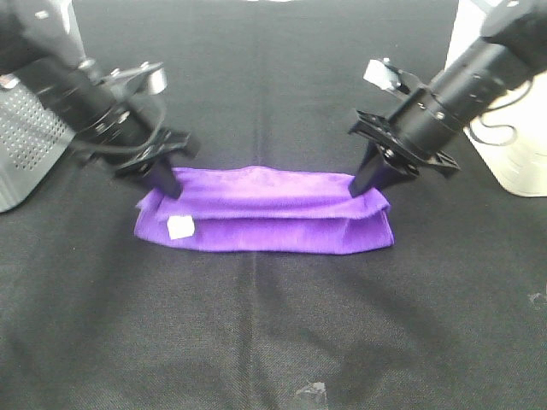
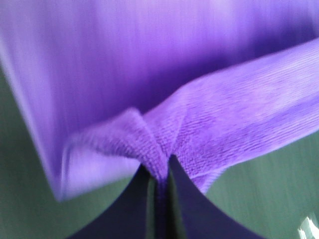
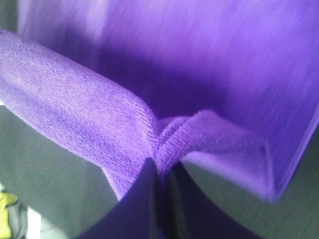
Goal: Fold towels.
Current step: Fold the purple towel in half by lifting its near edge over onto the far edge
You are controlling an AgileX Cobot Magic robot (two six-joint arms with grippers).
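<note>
Left claw (image 2: 159,167) and right claw (image 3: 160,167) pinch towel (image 1: 273,224) folds; wrist views blurred.

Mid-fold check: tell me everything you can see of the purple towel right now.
The purple terry-cloth towel lies as a long, low band on the black cloth table, folded over, its upper layer set back from the near edge. A small white tag shows near its left end. The left claw and right claw each pinch a far corner, bunching the soft, ribbed fabric in a shut grip.
</note>
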